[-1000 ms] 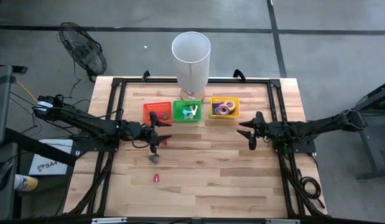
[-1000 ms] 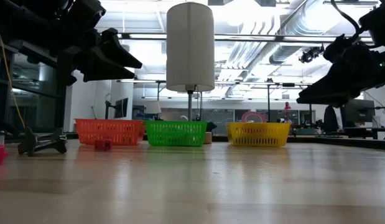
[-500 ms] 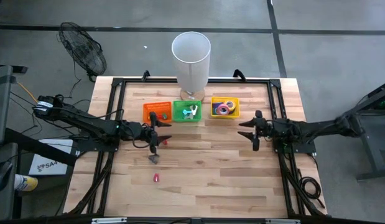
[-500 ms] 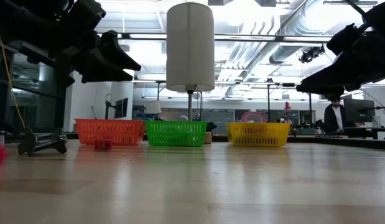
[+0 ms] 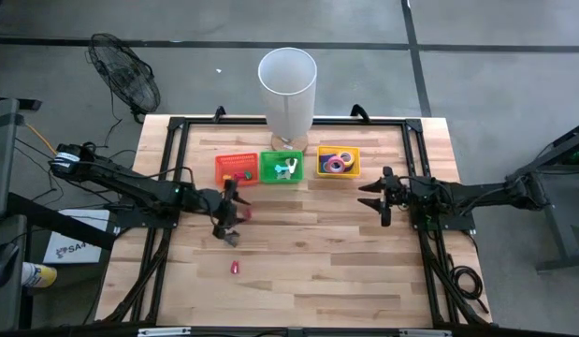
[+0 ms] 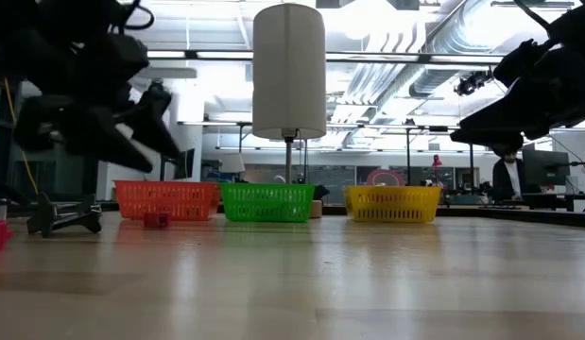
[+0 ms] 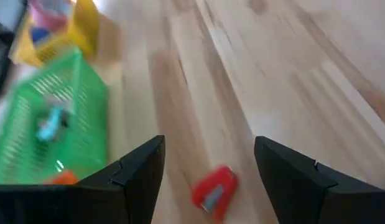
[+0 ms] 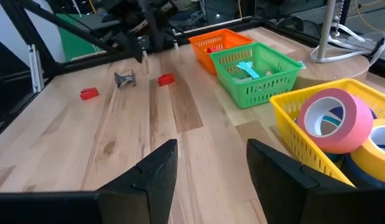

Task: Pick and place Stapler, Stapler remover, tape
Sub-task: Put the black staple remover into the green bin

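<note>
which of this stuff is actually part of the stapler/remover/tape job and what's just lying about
Job: red stapler; second red stapler; dark staple remover; tape rolls; yellow basket; orange basket; green basket.
Lying about: tall white cylinder; floor fan.

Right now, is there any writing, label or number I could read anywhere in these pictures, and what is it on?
"SA": the start of a word on a white sheet on the floor left of the table; the rest is too blurred to read for sure.
Nothing readable on the baskets, tape rolls or white cylinder.
</note>
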You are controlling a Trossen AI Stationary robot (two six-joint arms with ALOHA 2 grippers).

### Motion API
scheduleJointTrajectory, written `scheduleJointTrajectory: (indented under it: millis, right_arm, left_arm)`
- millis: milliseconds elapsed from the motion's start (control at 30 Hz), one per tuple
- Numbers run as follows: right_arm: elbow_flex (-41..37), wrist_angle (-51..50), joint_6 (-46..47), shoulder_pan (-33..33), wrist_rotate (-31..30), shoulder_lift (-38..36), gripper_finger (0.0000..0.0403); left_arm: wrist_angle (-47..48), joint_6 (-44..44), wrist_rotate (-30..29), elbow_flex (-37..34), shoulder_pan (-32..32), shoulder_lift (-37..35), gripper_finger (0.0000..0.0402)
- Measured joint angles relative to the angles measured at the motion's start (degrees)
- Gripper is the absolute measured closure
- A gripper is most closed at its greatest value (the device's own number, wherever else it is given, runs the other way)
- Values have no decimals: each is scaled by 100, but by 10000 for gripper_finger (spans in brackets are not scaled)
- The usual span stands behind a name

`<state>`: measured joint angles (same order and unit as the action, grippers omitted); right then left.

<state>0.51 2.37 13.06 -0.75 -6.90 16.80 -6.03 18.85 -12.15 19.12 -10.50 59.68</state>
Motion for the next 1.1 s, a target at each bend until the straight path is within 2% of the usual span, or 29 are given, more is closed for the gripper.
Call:
scheduleJointTrajectory:
  millis: [233,400,500,667,800,1100]
  right_arm:
    - [-2,5,8,2,-49,0,220]
    - [-2,250,523,0,-1405,7,219]
    - [-2,267,478,0,-1891,7,219]
    - [-2,280,139,0,-2085,7,219]
    - [-2,288,122,0,-2083,7,219]
    - [-4,299,159,0,-2063,7,219]
  left_arm:
    - [1890,-374,602,587,0,2,159]
    - [3254,-296,1179,1287,0,2,159]
    - [3864,-225,1539,1584,0,2,159]
    - [4181,18,1846,1608,0,8,159]
    - [4423,35,1801,1585,0,61,159]
    - [4332,104,1781,1553,0,59,159]
